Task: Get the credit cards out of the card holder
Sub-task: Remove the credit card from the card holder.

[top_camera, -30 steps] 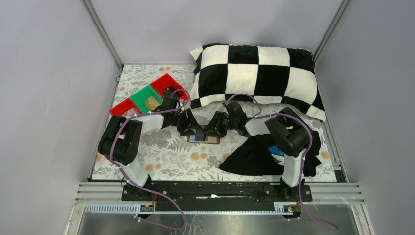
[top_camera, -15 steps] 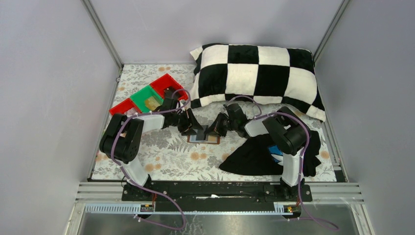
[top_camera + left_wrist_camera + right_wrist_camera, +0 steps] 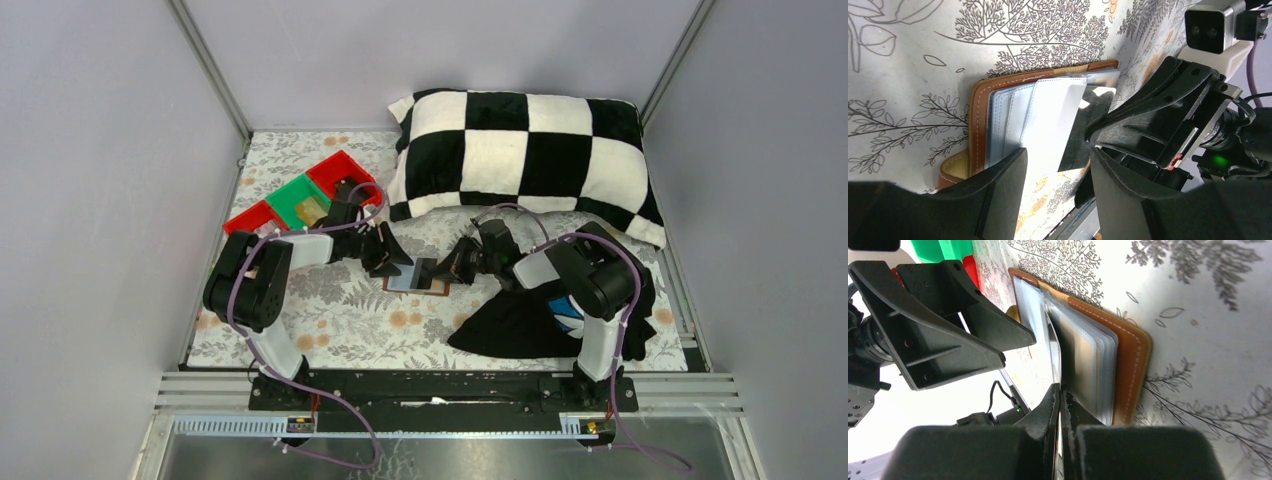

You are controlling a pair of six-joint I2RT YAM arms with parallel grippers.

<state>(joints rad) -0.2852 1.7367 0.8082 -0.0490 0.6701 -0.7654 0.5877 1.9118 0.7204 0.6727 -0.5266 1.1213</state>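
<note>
The card holder (image 3: pixel 410 286) lies open on the flowered cloth between my two grippers; its brown rim (image 3: pixel 979 115) and grey-blue pocket panels show in the left wrist view. My right gripper (image 3: pixel 448 272) is shut on a black credit card (image 3: pixel 1058 125) and holds it slanted, partly drawn out of the pockets. In the right wrist view the card (image 3: pixel 1054 352) shows edge-on between the closed fingers (image 3: pixel 1060 395), beside the holder (image 3: pixel 1130 365). My left gripper (image 3: pixel 1058 195) is open, hovering over the holder's left end (image 3: pixel 393 260). A beige-gold item shows in the green tray.
Red and green trays (image 3: pixel 300 195) stand at the back left behind the left arm. A black-and-white checkered pillow (image 3: pixel 520 150) lies along the back. A black cloth (image 3: pixel 515 318) with blue-white print lies under the right arm.
My right gripper has drawn back to the right with the card in it, pulling the card further out of the holder. My left gripper has stayed where it was.
</note>
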